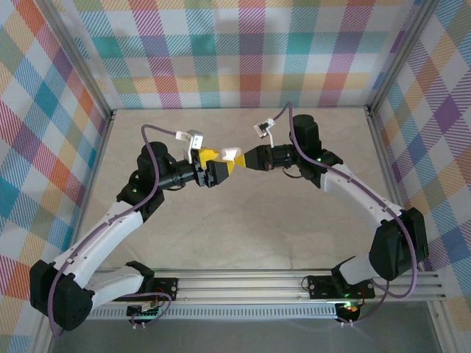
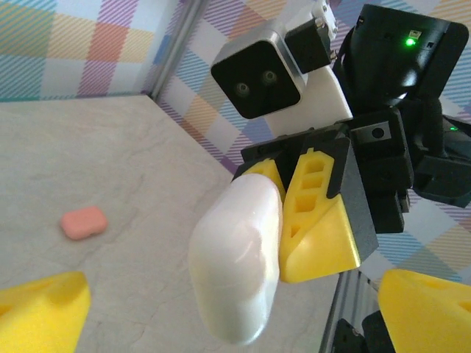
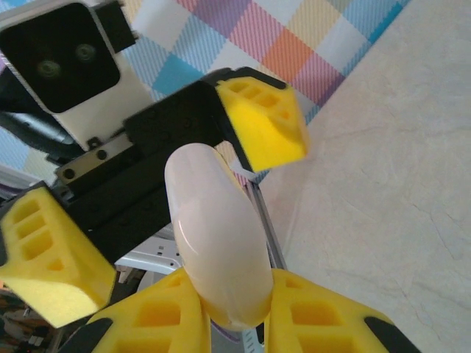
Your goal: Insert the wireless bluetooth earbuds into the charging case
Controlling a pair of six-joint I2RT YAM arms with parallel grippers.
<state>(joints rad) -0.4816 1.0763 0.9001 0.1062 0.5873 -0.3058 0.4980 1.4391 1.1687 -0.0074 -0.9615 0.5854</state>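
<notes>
A white pebble-like charging case (image 1: 230, 154) hangs closed in mid-air above the table's middle, between both grippers. My right gripper (image 3: 228, 318) is shut on its lower end, the white charging case (image 3: 215, 228) standing up between the yellow pads. In the left wrist view the white charging case (image 2: 237, 268) sits against the right gripper's yellow fingers (image 2: 318, 220). My left gripper (image 2: 232, 298) is open, its two fingers spread wide on either side of the case and apart from it. The earbuds are out of view.
A salmon-pink pebble-like case (image 2: 84, 222) lies on the beige table (image 1: 243, 220). Plaid walls (image 1: 243, 51) and metal frame rails close in the table on three sides. Both arm bases sit on the rail (image 1: 243, 283) at the near edge.
</notes>
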